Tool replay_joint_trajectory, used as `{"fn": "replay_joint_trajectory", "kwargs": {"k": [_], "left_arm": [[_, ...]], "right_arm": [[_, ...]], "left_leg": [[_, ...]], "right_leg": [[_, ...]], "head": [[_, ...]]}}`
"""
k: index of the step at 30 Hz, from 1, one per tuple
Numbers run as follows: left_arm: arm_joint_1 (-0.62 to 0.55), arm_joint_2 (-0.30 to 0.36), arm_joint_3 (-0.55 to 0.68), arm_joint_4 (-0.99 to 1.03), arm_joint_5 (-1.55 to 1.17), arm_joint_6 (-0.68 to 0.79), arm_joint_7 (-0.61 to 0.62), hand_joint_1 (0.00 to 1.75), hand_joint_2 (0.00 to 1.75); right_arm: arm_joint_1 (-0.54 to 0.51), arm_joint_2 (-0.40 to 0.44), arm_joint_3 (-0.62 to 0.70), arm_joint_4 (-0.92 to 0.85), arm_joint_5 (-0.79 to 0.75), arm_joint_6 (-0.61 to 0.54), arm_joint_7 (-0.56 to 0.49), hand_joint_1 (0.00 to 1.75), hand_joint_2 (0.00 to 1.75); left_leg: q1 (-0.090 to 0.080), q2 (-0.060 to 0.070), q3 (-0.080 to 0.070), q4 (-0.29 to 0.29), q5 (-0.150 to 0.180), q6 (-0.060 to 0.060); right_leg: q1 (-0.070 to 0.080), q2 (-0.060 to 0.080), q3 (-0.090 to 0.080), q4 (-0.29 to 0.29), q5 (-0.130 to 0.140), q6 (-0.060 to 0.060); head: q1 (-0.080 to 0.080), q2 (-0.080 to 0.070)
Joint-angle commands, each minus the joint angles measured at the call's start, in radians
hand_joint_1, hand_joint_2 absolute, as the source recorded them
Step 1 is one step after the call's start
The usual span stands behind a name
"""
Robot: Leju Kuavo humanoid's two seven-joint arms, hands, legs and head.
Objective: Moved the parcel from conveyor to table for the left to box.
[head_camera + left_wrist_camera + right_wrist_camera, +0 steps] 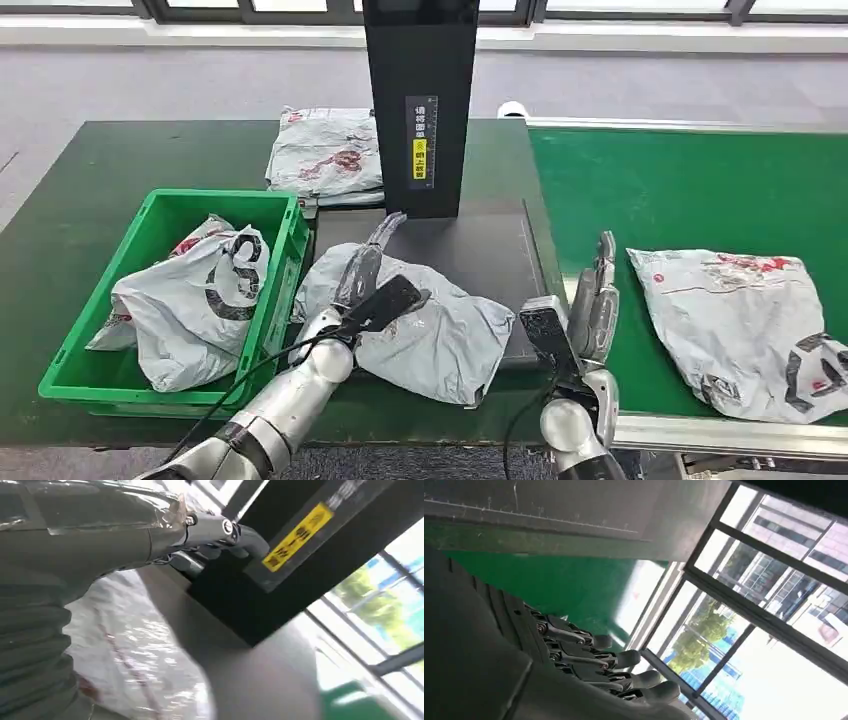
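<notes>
A grey parcel (420, 335) lies on the dark table (100, 170), partly over a black platform (480, 250) below a black upright post (420, 100). The left hand (360, 275) moves low over it, fingers extended. The right hand (597, 300) hovers, fingers straight, at the edge of the green conveyor (680, 190), near another parcel (745, 325). A green crate (175, 290) holds a bag (195, 305); one more parcel (325, 155) lies behind it.

I'm seeing polished silver arm segments with rounded joints, black cables trailing along each forearm. The left hand (358, 272) and right hand (596, 300) are showing grey ribbed covers, dark fingers, small silver screws.
</notes>
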Motion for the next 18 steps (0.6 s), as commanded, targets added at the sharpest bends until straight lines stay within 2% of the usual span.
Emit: {"fn": "replay_joint_trajectory", "kwargs": {"k": [1,3,6,8,9,10,12,13,14,15,16,17,18], "left_arm": [[-0.001,0.102,-0.253,0.208,-0.494,-0.087,0.316,0.00,1.75],[-0.009,0.101,-0.263,0.225,-0.520,-0.110,0.341,0.00,1.75],[0.011,0.101,-0.251,0.275,-0.629,-0.248,0.450,0.00,1.75],[0.034,0.112,-0.243,0.295,-0.647,-0.285,0.458,0.00,1.75],[0.040,0.114,-0.229,0.303,-0.650,-0.301,0.464,0.17,1.75],[0.043,0.118,-0.227,0.299,-0.664,-0.297,0.462,1.38,1.75],[0.039,0.117,-0.225,0.298,-0.664,-0.299,0.462,1.38,1.75],[0.037,0.116,-0.223,0.297,-0.663,-0.300,0.463,1.38,1.75],[0.037,0.116,-0.223,0.297,-0.663,-0.300,0.463,1.38,1.75],[0.035,0.114,-0.223,0.296,-0.662,-0.300,0.463,1.75,1.75],[0.040,0.116,-0.204,0.285,-0.656,-0.304,0.459,1.75,1.75],[0.044,0.120,-0.192,0.275,-0.661,-0.317,0.447,1.75,1.75],[0.046,0.122,-0.171,0.261,-0.660,-0.302,0.419,1.75,1.75]], "right_arm": [[-0.017,0.029,-0.105,0.016,-0.028,0.066,-0.008,0.00,0.00],[-0.016,0.032,-0.104,0.016,-0.027,0.072,-0.005,0.00,0.00],[-0.020,0.059,-0.110,0.028,0.010,0.100,0.008,0.00,0.00],[-0.023,0.069,-0.105,0.041,0.022,0.108,0.010,0.00,0.00],[-0.025,0.073,-0.104,0.046,0.030,0.109,0.012,0.00,0.00],[-0.020,0.076,-0.109,0.041,0.034,0.108,0.012,0.00,0.00],[-0.016,0.074,-0.111,0.040,0.033,0.108,0.012,0.00,0.00],[-0.015,0.073,-0.113,0.038,0.033,0.108,0.013,0.00,0.00],[-0.015,0.073,-0.113,0.038,0.033,0.108,0.013,0.00,0.00],[-0.015,0.073,-0.113,0.037,0.033,0.108,0.013,0.00,0.00],[-0.005,0.072,-0.116,0.019,0.036,0.109,0.013,0.00,0.00],[-0.003,0.075,-0.120,0.014,0.040,0.117,0.015,0.00,0.00],[0.007,0.075,-0.124,0.002,0.048,0.122,0.015,0.00,0.00]], "left_leg": [[-0.001,0.002,0.004,-0.003,0.000,0.000],[-0.001,0.002,0.003,-0.002,0.000,0.000],[-0.001,0.002,0.005,-0.004,0.001,0.000],[-0.001,0.005,0.007,-0.005,0.001,0.000],[-0.001,0.003,0.009,-0.004,0.000,0.001],[-0.002,0.005,0.011,-0.007,0.002,0.001],[-0.001,0.004,0.015,-0.004,-0.010,0.001],[-0.001,0.006,0.013,-0.005,-0.008,0.000],[-0.001,0.004,0.013,-0.001,-0.019,0.000],[-0.001,0.006,0.012,-0.003,-0.016,0.002],[-0.001,0.003,0.024,0.002,-0.025,0.001],[-0.001,0.003,0.012,0.005,-0.021,0.000],[0.000,0.001,0.019,0.007,-0.024,0.000]], "right_leg": [[-0.001,0.002,0.003,-0.001,0.000,0.000],[-0.001,0.002,0.002,-0.001,0.000,0.000],[-0.001,0.001,0.004,-0.002,0.001,0.000],[-0.001,0.005,0.006,-0.003,0.002,-0.001],[-0.001,0.002,0.009,-0.002,0.000,0.000],[-0.002,0.004,0.010,-0.004,0.001,0.000],[-0.001,0.002,0.025,-0.002,-0.009,-0.002],[-0.001,0.003,0.021,-0.002,-0.006,-0.001],[-0.001,0.002,0.021,0.002,-0.019,-0.004],[-0.001,0.003,0.019,0.000,-0.015,-0.003],[-0.001,0.000,0.031,0.005,-0.024,-0.003],[-0.001,0.000,0.019,0.008,-0.021,-0.003],[0.000,-0.001,0.027,0.009,-0.024,-0.004]], "head": [[0.000,0.000],[0.000,0.000],[0.000,0.000],[0.000,0.000],[0.000,0.000],[0.000,0.000],[0.000,0.000],[0.000,0.000],[0.000,0.000],[0.000,0.000],[0.000,0.000],[0.000,0.000],[0.000,0.000]]}}
